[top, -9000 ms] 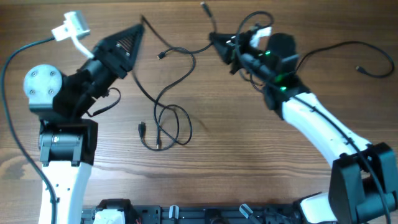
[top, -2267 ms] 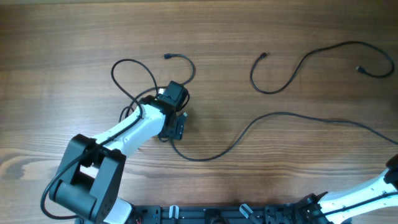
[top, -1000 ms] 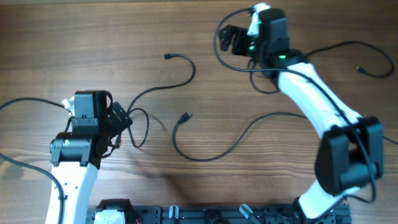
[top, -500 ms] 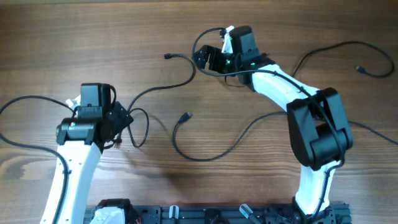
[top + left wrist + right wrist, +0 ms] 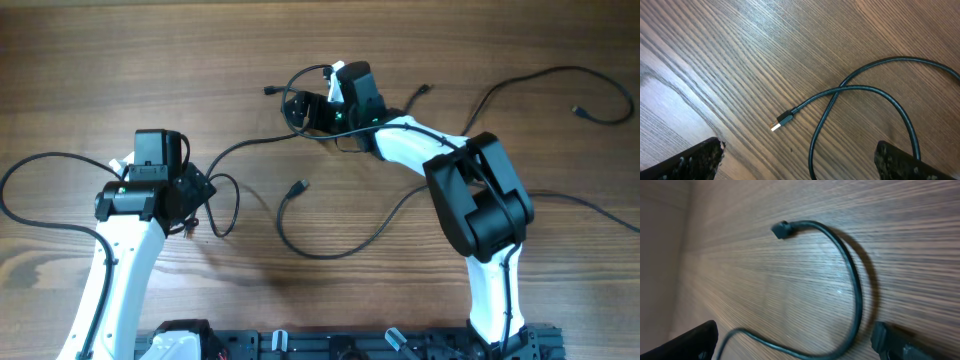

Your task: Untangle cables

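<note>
**Wooden table [image 5: 120,50] bearing three cables [image 5: 330,254], overhead and wrist views.** All three cables lie flat and none is held.

**Grippers.** The left gripper [image 5: 798,155] hangs over the table's 9 o'clock region. Its jaws are spread wide, with only wood and cord beneath them. The right gripper [image 5: 795,332] hangs near 12 o'clock, its jaws likewise wide apart and empty.

**Short cable [image 5: 250,143].** Its upper plug [image 5: 781,230] lies just beside the right gripper, tip toward 9 o'clock in the overhead view. The cord hooks round through 3 o'clock, then runs along an axis from 2 to 8 o'clock. It appears to end in a small loop under the left gripper. In the left wrist view that loop crosses itself once. The lower plug [image 5: 778,124] there shows a bright metal tip aimed at 8 o'clock.

**Long cable [image 5: 400,203].** Its centre plug [image 5: 298,187] sits near the middle of the table, pointing to 1 o'clock. The cord dips in a U toward 6 o'clock, then stretches toward 3 o'clock to the picture's edge (passing behind the right arm [image 5: 470,190]).

**Far cable [image 5: 545,70].** It forms an arch at 2 o'clock, with its long axis from 9 to 3 o'clock. One end lies beside the right arm and the other near the right edge.

**Arm wire [image 5: 20,185].** This is the thicker cord looping at far 9 o'clock.
</note>
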